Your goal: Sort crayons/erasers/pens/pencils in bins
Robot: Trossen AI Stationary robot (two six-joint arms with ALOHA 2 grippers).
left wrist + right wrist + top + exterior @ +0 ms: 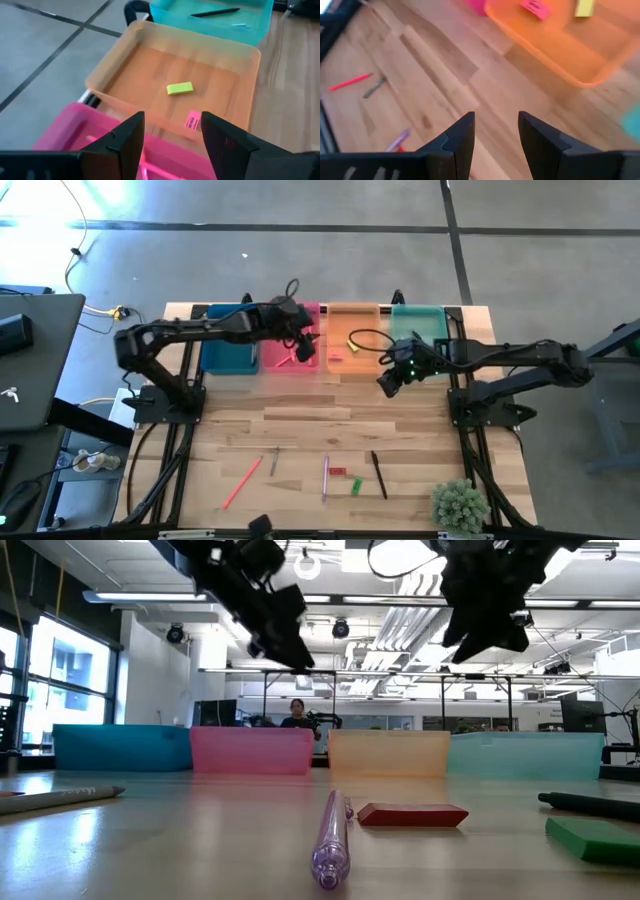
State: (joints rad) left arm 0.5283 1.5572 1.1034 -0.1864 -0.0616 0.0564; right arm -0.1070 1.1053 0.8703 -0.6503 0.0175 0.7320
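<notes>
Four bins stand in a row along the far edge: teal-blue (pixel 228 345), pink-red (pixel 282 340), orange (pixel 352 330) and mint-green (pixel 420 325). My left gripper (pixel 172 135) hangs open above the pink-red bin with nothing between its fingers. My right gripper (pixel 496 130) is open and empty over bare table, just in front of the orange and mint-green bins (pixel 388 385). A pink pencil (pixel 283 361) lies in the pink-red bin. A yellow eraser (pixel 179 88) lies in the orange bin. A black pen (pixel 215 12) lies in the mint-green bin.
Near the front edge lie a pink pencil (pixel 242 483), a grey stick (pixel 274 462), a purple translucent stick (pixel 332 840), a red eraser (pixel 412 814), a green eraser (pixel 595 838) and a black pen (pixel 379 475). A small plant (pixel 460 505) stands at the front right corner.
</notes>
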